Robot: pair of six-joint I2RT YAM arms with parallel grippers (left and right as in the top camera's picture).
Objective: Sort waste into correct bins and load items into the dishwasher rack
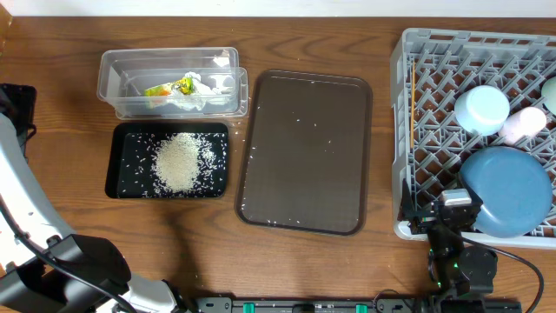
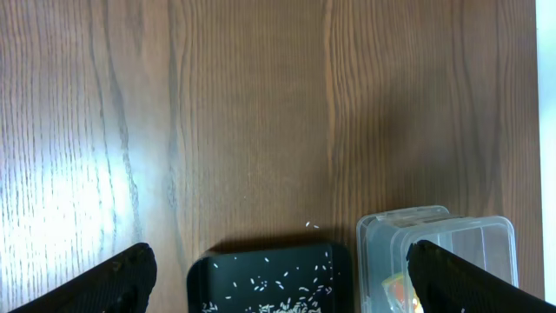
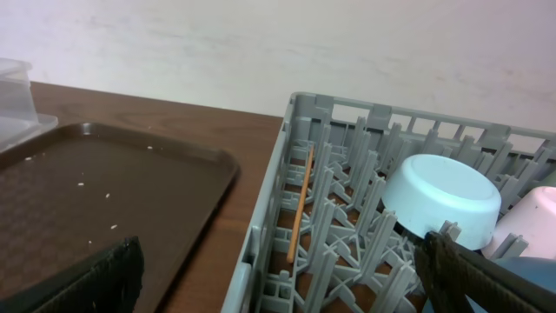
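The left tool is released, its fingers spread wide with nothing between them. It hangs above the counter, with the ends of the black tray and the clear tub showing below it. The right tool is likewise released and empty, at the near rim of the rack.

Further out, the rice lies heaped in the black tray and the wrapper sits in the tub, so the two kinds of waste are kept apart. In the rack, the plate fills the corner nearest the right tool. A pale bowl sits base-up among the pegs, likely so it drains, with the pink cup just beside it. The stick lies along the rack's left wall. The brown tray carries only stray grains. Sorting looks essentially finished.
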